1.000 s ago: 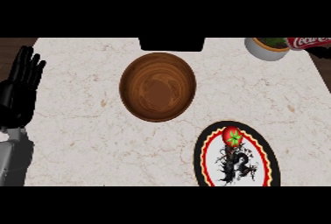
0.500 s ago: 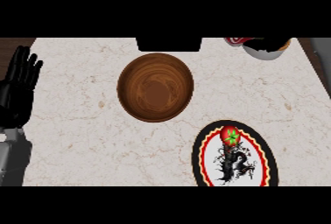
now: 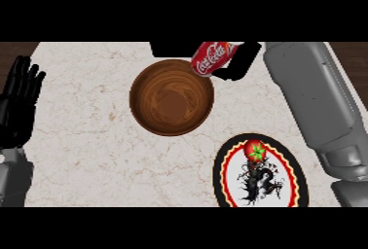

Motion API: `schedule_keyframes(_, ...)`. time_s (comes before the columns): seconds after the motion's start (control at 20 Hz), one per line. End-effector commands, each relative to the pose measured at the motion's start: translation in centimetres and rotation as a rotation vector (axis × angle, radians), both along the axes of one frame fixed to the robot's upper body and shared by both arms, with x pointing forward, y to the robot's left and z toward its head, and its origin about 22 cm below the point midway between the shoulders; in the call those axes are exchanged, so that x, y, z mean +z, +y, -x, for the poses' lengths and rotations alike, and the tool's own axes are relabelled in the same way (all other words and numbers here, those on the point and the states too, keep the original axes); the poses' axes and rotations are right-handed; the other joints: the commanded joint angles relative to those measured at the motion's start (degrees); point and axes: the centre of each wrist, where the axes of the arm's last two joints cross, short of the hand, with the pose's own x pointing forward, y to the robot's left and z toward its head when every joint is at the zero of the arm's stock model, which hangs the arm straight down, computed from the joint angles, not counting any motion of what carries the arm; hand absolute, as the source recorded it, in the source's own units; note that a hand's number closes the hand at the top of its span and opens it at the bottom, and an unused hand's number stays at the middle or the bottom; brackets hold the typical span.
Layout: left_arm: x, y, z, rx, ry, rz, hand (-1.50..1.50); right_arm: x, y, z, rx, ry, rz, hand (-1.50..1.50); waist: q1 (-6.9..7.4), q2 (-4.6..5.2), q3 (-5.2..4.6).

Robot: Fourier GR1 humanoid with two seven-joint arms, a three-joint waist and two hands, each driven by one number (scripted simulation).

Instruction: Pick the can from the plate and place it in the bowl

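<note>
Since half a second earlier, we saw that the can [image 3: 213, 59] had come from the far right corner of the view to the far right rim of the bowl [image 3: 173, 96], and the grey right forearm had entered the view along the right side. The plate with its dragon picture appeared in nearly the same place, so we judged that the view itself had hardly moved.

Going from left to right: our left hand [image 3: 20, 104] rested at the left edge of the desk [image 3: 86, 151], open, its fingers straight and pointing away from us, holding nothing. It was well apart from the bowl. The wooden bowl stood near the middle and had nothing inside. Just past its far right rim the red can was tilted, its long axis running from lower left to upper right, with the lower end over the rim of the bowl. Our right hand [image 3: 241, 61] was curled round the upper part of the can, black fingers showing to its right.

The plate [image 3: 287, 160] lay near the lower right, without the can.

We judged that the deciding relation was this: the middle of the bowl lay to the near left of the can, so the right hand needed to travel that way before letting go.
</note>
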Motion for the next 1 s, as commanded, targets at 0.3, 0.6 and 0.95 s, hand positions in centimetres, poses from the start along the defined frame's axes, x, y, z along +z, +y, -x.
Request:
schedule_keyframes(0.3,0.2,-1.3,0.0,-0.027,-0.011,0.008,0.0,-8.6,6.7,0.8,-0.086,-0.063,0.132,1.5,1.06,0.44,0.02)
schedule_keyframes(0.6,-0.3,-1.0,-0.4,-0.04,0.0,0.006,0.0,-14.1,6.6,0.6,-0.234,0.12,0.097,-1.5,1.54,0.58,0.02)
schedule_keyframes(0.95,0.4,-0.2,-1.5,-0.028,-0.025,-0.001,0.0,-15.9,5.2,0.0,-0.204,0.247,-0.199,-1.5,2.44,1.01,0.04)
